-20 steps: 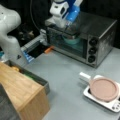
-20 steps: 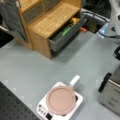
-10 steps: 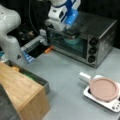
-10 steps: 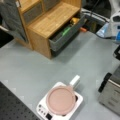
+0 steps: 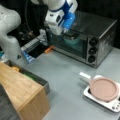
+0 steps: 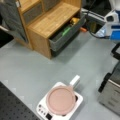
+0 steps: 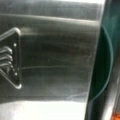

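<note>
The gripper (image 5: 65, 29) hangs at the upper front edge of the toaster oven (image 5: 100, 37), just above its glass door (image 5: 67, 46); whether its fingers are parted or closed cannot be told, since the arm's white and blue housing covers them in a front view and none shows in the wrist view. Right below and just behind the gripper, inside the oven, sits a teal bowl (image 5: 71, 40), seen through the glass; in the wrist view its curved rim (image 7: 106, 62) shows to the right of the oven's brushed metal top (image 7: 55, 55), which fills most of that view.

To work well here, the hand should probably come down squarely on the door's top edge and move slowly, because the metal is smooth and a skewed contact could slip.

Below the gripper, beside the oven's lower left corner, an orange object (image 5: 49, 49) lies on the grey table (image 5: 65, 80). Further out, towards a front view's bottom right, a pink pan (image 5: 103, 88) rests on a white hob (image 5: 100, 98). Well apart, at a front view's left, a wooden cabinet (image 6: 50, 22) stands with an open drawer (image 6: 66, 33) holding yellow and green items. Dark backdrop behind.
</note>
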Tool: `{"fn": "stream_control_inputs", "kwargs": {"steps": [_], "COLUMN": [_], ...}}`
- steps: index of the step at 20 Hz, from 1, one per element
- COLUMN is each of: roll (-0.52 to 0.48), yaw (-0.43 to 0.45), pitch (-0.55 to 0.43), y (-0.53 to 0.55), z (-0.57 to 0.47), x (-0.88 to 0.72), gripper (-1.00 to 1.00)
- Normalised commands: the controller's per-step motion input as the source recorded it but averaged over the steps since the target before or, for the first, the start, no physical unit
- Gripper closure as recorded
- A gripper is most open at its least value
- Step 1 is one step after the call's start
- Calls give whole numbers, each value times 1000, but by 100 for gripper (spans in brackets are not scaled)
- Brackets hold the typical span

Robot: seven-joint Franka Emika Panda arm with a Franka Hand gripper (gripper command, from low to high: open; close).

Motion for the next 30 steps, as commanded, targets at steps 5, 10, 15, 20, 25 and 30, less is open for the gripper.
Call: {"fn": "stream_control_inputs", "kwargs": {"steps": [5,10,15,20,25,30], "roll": [165,156,86,22,26,65], "yaw": [-17,25,31,31,19,33], "pitch": [-156,-135,-123,-133,-130,-108], "y": [-338,-427,-265,-46,56,-5], "z": [-249,-275,-306,-284,-277,-165], "x": [-314,-269,-113,13,58,-27], "gripper": [-100,-100,-100,-100,-100,-100]}}
